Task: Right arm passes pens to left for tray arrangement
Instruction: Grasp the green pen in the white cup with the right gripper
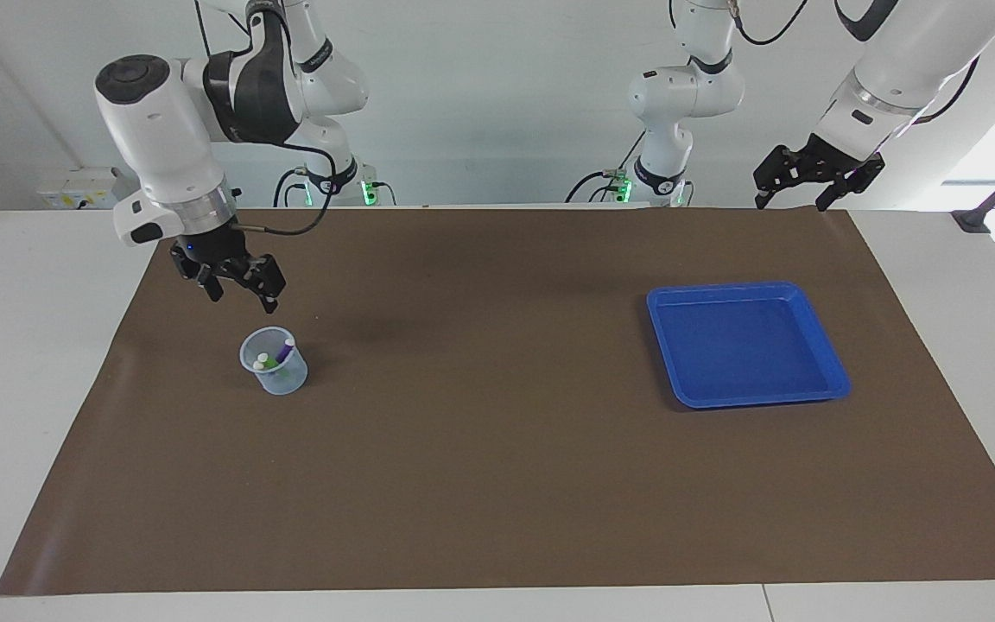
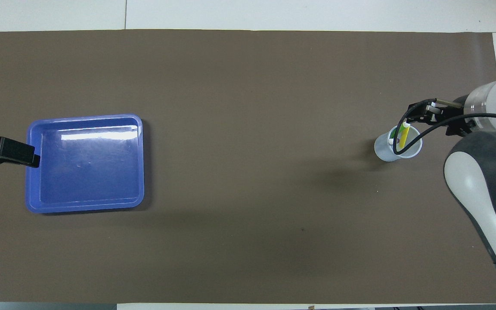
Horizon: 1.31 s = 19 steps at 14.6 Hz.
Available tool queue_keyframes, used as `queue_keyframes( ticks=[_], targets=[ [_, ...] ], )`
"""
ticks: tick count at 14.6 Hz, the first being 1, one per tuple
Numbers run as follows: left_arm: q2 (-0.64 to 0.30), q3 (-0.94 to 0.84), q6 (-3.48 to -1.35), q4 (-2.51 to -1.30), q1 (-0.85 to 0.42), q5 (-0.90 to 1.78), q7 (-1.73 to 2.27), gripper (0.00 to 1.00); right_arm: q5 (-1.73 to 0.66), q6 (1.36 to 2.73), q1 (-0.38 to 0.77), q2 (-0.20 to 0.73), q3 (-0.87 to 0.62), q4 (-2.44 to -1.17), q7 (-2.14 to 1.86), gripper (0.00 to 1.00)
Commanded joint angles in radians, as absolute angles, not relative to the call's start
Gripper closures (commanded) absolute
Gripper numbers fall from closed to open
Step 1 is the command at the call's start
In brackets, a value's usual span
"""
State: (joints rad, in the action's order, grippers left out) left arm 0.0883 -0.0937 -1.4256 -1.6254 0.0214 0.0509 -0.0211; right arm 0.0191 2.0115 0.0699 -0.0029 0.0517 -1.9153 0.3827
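Brown mat (image 1: 497,449) covers most of the white table (image 1: 22,363), blue tray (image 1: 834,380) sitting empty toward the left arm's end. Right gripper (image 1: 238,289) hovers spread wide over the clear cup (image 1: 286,380) holding the pens (image 1: 277,356); they're bunched, mostly hidden inside. Left gripper (image 1: 800,194) waits up at the mat's edge, fingers apart, half cut off overhead.

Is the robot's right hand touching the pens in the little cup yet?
Apart. In the facing view the right gripper hangs above the cup, with brown mat showing between its fingertips and the pens.
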Motion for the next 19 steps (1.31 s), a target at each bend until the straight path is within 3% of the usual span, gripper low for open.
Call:
queue_keyframes(
  ticks=[1,7,13,19],
  targets=[
    [0.078,-0.083,-1.414,-1.609,0.006,0.029,-0.012,0.00,0.020,2.077,0.055,0.037,0.046,-1.939,0.513,0.09],
    [0.072,-0.081,-1.413,-1.609,0.008,0.029,-0.012,0.00,0.109,2.152,0.057,0.127,0.044,-1.942,0.733,0.23],
    [0.092,-0.124,-1.417,-1.620,0.064,0.034,-0.014,0.00,0.110,2.146,0.061,0.123,0.040,-1.965,0.807,0.32],
    [0.138,-0.124,-1.453,-1.710,0.057,0.035,-0.017,0.00,0.097,2.143,0.060,0.121,0.038,-1.968,0.808,0.50]
  ],
)
